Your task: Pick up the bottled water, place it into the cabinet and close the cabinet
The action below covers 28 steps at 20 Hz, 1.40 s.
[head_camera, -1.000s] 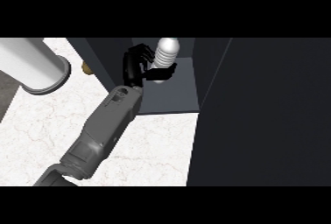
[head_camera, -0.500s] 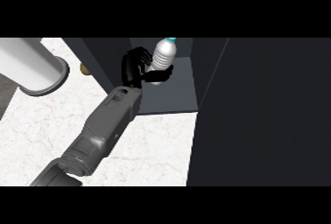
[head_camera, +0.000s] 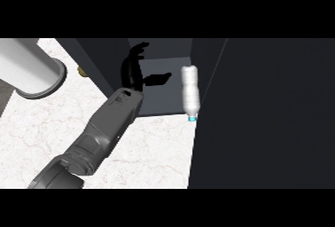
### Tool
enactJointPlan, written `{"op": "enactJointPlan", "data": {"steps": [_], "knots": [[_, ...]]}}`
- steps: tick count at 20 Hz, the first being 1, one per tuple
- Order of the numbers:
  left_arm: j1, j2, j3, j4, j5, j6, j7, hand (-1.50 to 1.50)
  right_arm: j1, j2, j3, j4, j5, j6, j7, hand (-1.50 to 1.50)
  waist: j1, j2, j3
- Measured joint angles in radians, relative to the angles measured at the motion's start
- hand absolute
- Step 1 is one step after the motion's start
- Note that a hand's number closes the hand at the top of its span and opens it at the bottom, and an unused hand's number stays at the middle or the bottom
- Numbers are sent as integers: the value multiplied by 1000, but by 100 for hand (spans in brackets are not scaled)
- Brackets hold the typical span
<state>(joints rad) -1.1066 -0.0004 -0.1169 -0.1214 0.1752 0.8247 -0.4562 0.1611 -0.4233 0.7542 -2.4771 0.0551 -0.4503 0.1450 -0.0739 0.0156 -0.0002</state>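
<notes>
Bottled water lies inside the open cabinet, long axis front-to-back, blue cap toward the marble surface, just right of the hand, whose fingers are spread and hold nothing.

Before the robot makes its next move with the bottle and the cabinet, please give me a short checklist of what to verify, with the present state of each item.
1. Hand released the bottle: ok. The hand is open, fingers straight, apart from the bottled water.
2. Bottle upright: not ok. It lies lengthwise, blue cap toward the front edge.
3. Bottle fully inside the cabinet: not ok. The cap sits at the shelf's front edge, against the dark panel on the right.
4. Hand clear of the opening: not ok. It reaches inside.
5. Cabinet closed: not ok. It stands open.
6. Other hand ready: cannot tell; it shows nowhere.
</notes>
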Motion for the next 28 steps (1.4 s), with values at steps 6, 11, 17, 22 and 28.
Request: {"op": "enactJointPlan", "data": {"steps": [6, 11, 17, 22, 28], "knots": [[-5, 0, 3, 22, -15, 22, -13, -150, 8, -6, 5, 0, -6, -1, -16, -150, -5, 2, 0], [3, 0, 20, 8, -5, 11, -39, -150, 1, -9, 0, 0, -10, -1, -17, -150, -5, 2, 0], [28, 2, 60, -62, 38, -116, -124, 150, 4, -9, 6, 0, -14, -6, -21, -150, 3, 0, -2], [73, 2, 92, -140, 105, -269, -229, 150, 2, -14, 9, -1, -15, -11, -9, -150, 13, -5, -2], [105, -1, 45, -208, 176, -427, -268, 150, 18, -29, -1, -7, -17, -16, -10, -150, 23, -9, -3]]}}
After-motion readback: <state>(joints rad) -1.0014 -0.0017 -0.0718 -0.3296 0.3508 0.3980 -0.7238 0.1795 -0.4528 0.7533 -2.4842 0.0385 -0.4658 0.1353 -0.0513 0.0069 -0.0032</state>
